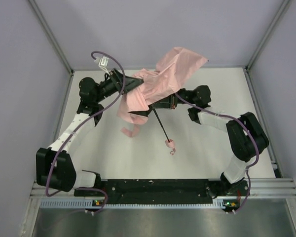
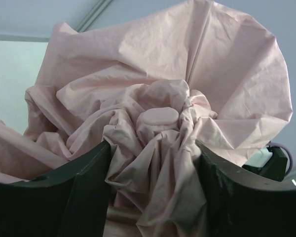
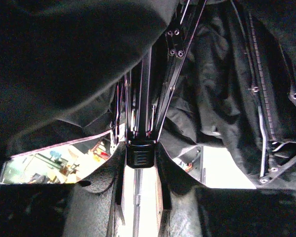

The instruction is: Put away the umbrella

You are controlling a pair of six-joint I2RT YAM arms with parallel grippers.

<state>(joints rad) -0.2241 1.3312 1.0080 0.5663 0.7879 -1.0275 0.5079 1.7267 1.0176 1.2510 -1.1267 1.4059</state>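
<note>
The umbrella (image 1: 163, 81) is hanging above the table (image 1: 212, 148) between the two arms, its pale pink canopy (image 2: 187, 64) crumpled and half collapsed. Its thin black shaft (image 1: 160, 123) is slanting down toward the near edge, ending in the small pink handle (image 1: 170, 144). In the left wrist view, the bunched fabric around the round pink cap (image 2: 158, 118) is lying in the mouth of the left gripper (image 2: 152, 145). Its dark fingers (image 2: 64, 197) are standing wide apart, with cloth touching both inner faces; whether they are pressing it cannot be told. The right gripper (image 3: 139, 153) is reaching under the canopy among the ribs (image 3: 259, 113). Its fingers (image 3: 101, 187) are clamping the shaft at the black runner block (image 3: 140, 157).
</note>
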